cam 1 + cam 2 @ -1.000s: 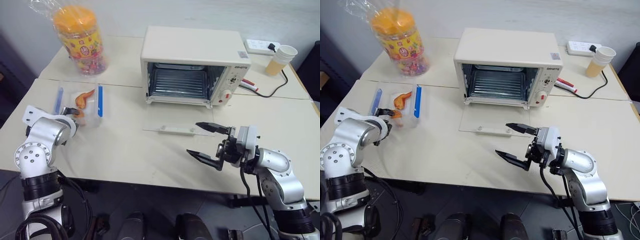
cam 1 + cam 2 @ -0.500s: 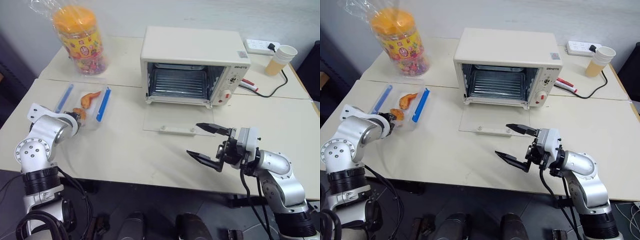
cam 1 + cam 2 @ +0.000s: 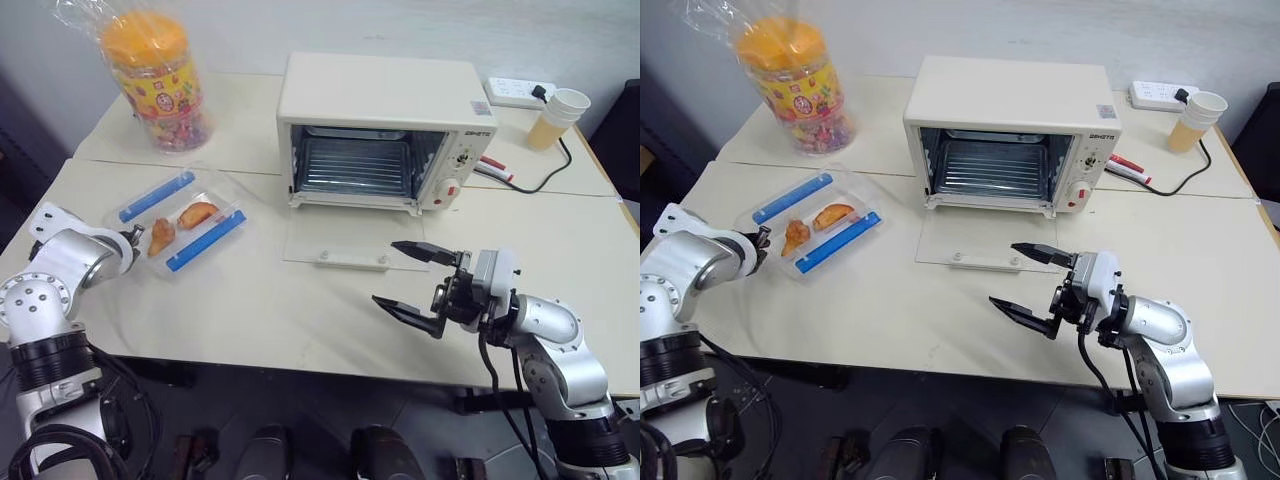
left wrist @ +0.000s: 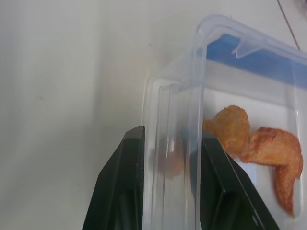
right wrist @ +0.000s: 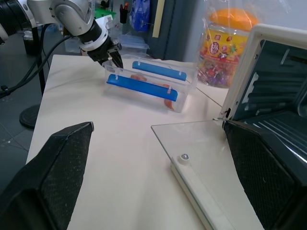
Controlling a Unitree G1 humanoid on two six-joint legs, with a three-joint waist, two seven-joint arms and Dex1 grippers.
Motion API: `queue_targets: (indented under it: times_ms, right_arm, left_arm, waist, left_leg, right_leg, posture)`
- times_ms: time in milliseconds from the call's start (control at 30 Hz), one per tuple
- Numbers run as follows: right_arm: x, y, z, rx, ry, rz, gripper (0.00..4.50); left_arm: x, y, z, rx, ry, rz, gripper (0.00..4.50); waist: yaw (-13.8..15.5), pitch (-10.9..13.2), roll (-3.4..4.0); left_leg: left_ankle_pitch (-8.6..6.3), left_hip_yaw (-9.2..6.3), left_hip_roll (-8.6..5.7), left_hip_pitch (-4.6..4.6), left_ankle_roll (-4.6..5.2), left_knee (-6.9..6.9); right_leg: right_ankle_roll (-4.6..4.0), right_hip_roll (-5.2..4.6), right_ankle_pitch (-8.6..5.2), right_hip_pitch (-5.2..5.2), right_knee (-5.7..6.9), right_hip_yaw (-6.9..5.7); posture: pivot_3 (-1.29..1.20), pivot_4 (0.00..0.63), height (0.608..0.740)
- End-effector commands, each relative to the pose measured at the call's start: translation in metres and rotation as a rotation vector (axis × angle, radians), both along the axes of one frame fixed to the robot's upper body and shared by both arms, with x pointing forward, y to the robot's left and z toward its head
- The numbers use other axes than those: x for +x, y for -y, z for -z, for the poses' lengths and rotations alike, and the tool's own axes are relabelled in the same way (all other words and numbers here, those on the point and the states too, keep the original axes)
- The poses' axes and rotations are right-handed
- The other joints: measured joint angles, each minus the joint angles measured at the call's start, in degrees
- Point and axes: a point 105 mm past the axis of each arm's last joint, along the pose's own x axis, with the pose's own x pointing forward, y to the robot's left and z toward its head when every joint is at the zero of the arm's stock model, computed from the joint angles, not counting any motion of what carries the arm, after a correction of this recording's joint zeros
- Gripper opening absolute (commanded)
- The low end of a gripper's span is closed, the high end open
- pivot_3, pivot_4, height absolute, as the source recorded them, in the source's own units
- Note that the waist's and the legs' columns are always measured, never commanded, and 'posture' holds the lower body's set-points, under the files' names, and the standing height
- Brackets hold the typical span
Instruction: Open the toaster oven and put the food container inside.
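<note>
The food container (image 3: 182, 220), a clear box with blue clips and fried pieces inside, lies at an angle on the table's left side. My left gripper (image 3: 127, 240) is at its near-left end. In the left wrist view its black fingers (image 4: 125, 191) are shut on the container's (image 4: 230, 96) end wall, one inside and one outside. The cream toaster oven (image 3: 385, 105) stands at the back centre. Its glass door (image 3: 340, 240) lies open, flat on the table, and the rack shows inside. My right gripper (image 3: 390, 273) hovers open in front of the door, holding nothing.
A tall orange-lidded snack jar (image 3: 155, 75) stands at the back left. A paper cup (image 3: 558, 115), a power strip (image 3: 515, 92), a black cable (image 3: 540, 180) and a red-and-white pen (image 3: 495, 165) lie to the right of the oven.
My left gripper closed on the container's end and moved left. The container swung from pointing away to lying at an angle. The right arm stayed still.
</note>
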Motion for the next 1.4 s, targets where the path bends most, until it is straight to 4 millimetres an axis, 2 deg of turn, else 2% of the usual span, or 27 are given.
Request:
queue_targets:
  times_ms: [33,100,200,333,467,533,633,733,933,1067,1233,1333,1400]
  right_arm:
    - [-0.001,-0.001,-0.006,0.012,0.034,-0.004,4.5]
    - [-0.001,-0.001,-0.006,0.013,0.035,-0.004,4.5]
    - [-0.002,0.0,-0.006,0.015,0.034,0.0,4.5]
    - [-0.004,0.003,-0.005,0.011,0.03,0.01,4.5]
    - [-0.004,0.009,-0.006,0.001,0.028,0.029,4.5]
    - [-0.004,0.012,-0.006,-0.002,0.028,0.037,4.5]
    - [-0.005,0.02,-0.007,-0.01,0.027,0.067,4.5]
    - [-0.007,0.032,-0.006,-0.02,0.018,0.114,4.5]
    - [-0.014,0.057,-0.011,0.008,0.007,0.251,4.5]
    - [-0.022,0.076,-0.005,-0.021,0.003,0.336,4.5]
    - [-0.032,0.084,-0.013,-0.03,0.037,0.389,4.5]
    - [-0.041,0.085,-0.016,-0.031,0.065,0.424,4.5]
    - [-0.044,0.081,-0.017,-0.02,0.071,0.424,4.5]
  left_arm:
    - [0.001,-0.002,-0.005,0.039,-0.013,0.071,0.85]
    - [0.002,-0.004,-0.005,0.047,-0.024,0.082,0.37]
    - [0.002,-0.005,-0.003,0.055,-0.03,0.097,0.1]
    - [0.0,-0.013,-0.008,0.094,-0.027,0.111,0.06]
    - [-0.004,-0.035,-0.034,0.272,-0.006,0.17,0.06]
    - [-0.004,-0.038,-0.043,0.323,0.004,0.212,0.06]
    - [-0.002,-0.023,-0.063,0.359,0.032,0.406,0.06]
    - [-0.004,0.005,-0.075,0.421,0.039,0.642,0.06]
    - [-0.007,0.057,-0.081,0.467,0.03,0.952,0.06]
    - [0.005,0.08,-0.077,0.47,0.042,1.012,0.06]
    - [0.025,0.109,-0.069,0.422,0.074,1.05,0.06]
    - [0.049,0.145,-0.064,0.39,0.105,1.07,0.06]
    - [0.057,0.165,-0.065,0.387,0.105,1.102,0.06]
  waist:
    - [0.0,0.0,0.0]
    - [0.0,0.0,0.0]
    - [0.0,0.0,0.0]
    - [0.0,0.0,0.0]
    - [-0.4,0.0,-0.07]
    - [-0.3,0.1,-0.1]
    - [0.1,0.1,-0.14]
    - [0.5,0.1,-0.2]
    - [0.3,0.1,-0.2]
    - [0.2,0.1,-0.21]
    - [-0.1,0.2,-0.26]
    - [0.5,0.2,-0.27]
    - [1.2,0.2,-0.31]
  left_leg:
    - [0.0,0.0,-0.01,0.0,0.0,0.0]
    - [0.0,0.01,-0.02,0.0,0.0,0.0]
    - [0.0,0.0,-0.02,0.0,0.0,-0.03]
    - [0.0,0.01,-0.03,0.0,0.0,-0.02]
    - [0.03,0.12,0.0,-0.01,-0.06,-0.14]
    - [0.03,0.2,0.01,0.0,-0.07,-0.2]
    - [0.04,0.21,-0.01,-0.03,-0.08,-0.21]
    - [0.04,0.13,-0.06,-0.07,-0.07,-0.22]
    - [0.04,0.14,0.0,-0.12,-0.08,-0.3]
    - [0.04,0.14,0.04,-0.12,-0.08,-0.28]
    - [0.05,0.21,0.02,-0.1,-0.06,-0.22]
    - [0.05,0.22,0.04,-0.1,-0.06,-0.22]
    - [0.06,0.19,0.01,-0.14,-0.06,-0.17]
  right_leg:
    - [0.0,0.0,0.0,0.0,0.0,0.0]
    - [0.0,-0.04,0.0,0.0,-0.01,0.0]
    - [0.0,-0.18,0.0,-0.03,0.01,-0.01]
    - [0.0,-0.23,0.0,-0.02,0.0,-0.02]
    - [0.0,-0.13,0.0,-0.14,0.03,-0.01]
    - [0.0,-0.07,0.0,-0.22,0.04,-0.02]
    - [0.0,0.12,0.0,-0.23,0.05,-0.03]
    - [0.0,0.05,0.0,-0.18,0.0,0.0]
    - [0.0,0.12,0.0,-0.21,0.02,0.06]
    - [0.0,0.17,0.0,-0.17,0.02,0.13]
    - [0.0,0.16,0.0,-0.2,0.04,0.19]
    - [0.0,0.18,0.0,-0.23,0.17,0.18]
    - [0.0,0.18,0.0,-0.24,0.27,0.14]
  posture:
    - [0.0,0.15,0.74]
    - [0.0,0.15,0.74]
    - [0.0,0.15,0.74]
    - [0.0,0.15,0.74]
    - [0.0,0.15,0.74]
    - [0.0,0.15,0.74]
    - [0.0,0.15,0.74]
    - [0.0,0.15,0.74]
    - [0.0,0.15,0.74]
    - [0.0,0.15,0.74]
    - [0.0,0.15,0.74]
    - [0.0,0.15,0.74]
    - [0.0,0.15,0.74]
